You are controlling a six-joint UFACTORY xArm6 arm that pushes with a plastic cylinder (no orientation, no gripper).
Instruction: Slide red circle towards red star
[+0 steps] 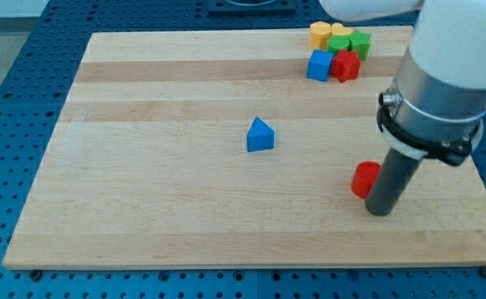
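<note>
The red circle (362, 179) lies on the wooden board (184, 166) at the view's lower right. My tip (380, 211) stands right beside it, touching its right and lower side. The red star (346, 66) sits near the view's top right, far above the red circle, in a cluster with other blocks. The rod and the arm hide part of the red circle's right edge.
Next to the red star are a blue cube (319, 65), a green block (360, 42), a second green block (340, 43), a yellow heart (341, 31) and an orange-yellow block (320, 34). A blue triangle (260, 134) lies mid-board.
</note>
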